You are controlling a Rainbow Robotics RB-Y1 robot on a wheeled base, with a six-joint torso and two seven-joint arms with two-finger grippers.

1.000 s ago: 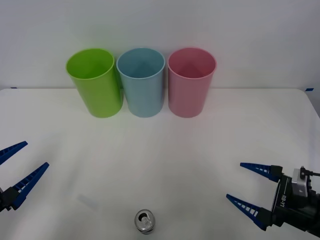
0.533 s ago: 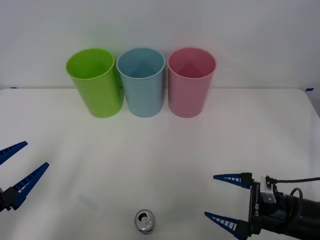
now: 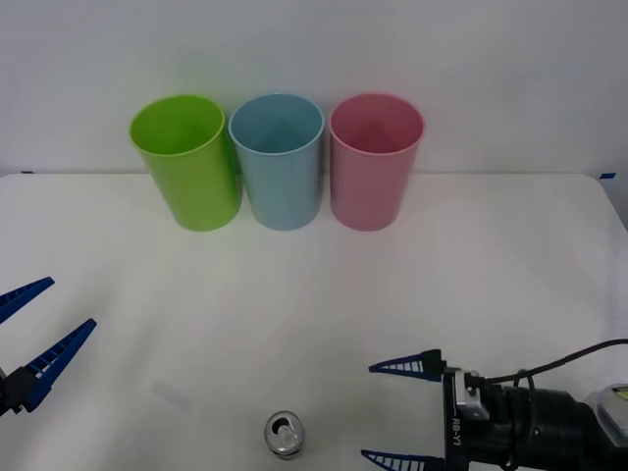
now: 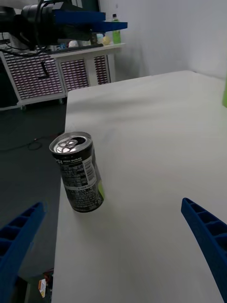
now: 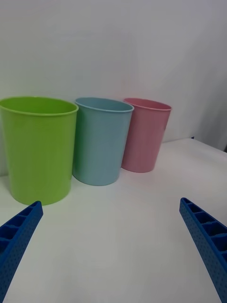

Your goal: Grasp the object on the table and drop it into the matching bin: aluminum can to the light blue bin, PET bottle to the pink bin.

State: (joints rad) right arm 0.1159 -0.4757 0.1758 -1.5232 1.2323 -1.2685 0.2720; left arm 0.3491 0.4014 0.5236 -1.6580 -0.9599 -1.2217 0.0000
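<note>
The aluminum can [image 3: 285, 434] stands upright near the table's [image 3: 314, 285] front edge, its shiny top and pull-tab up. In the right wrist view the can [image 4: 79, 173] shows a dark printed side. My right gripper [image 3: 402, 412] is open, level with the can and to its right, fingers pointing at it with a gap between. The light blue bin [image 3: 278, 161] and the pink bin [image 3: 374, 161] stand at the back. My left gripper [image 3: 29, 339] hangs open at the left edge, facing the light blue bin [image 5: 100, 140] and the pink bin [image 5: 144, 134].
A lime green cup [image 3: 186, 161] stands left of the light blue bin, touching it. The table's front edge runs just behind the can in the right wrist view, with dark floor and shelving [image 4: 47, 71] beyond.
My right gripper has swung left and turned toward the can, closing much of the gap. The left gripper, the can and the cups have not moved.
</note>
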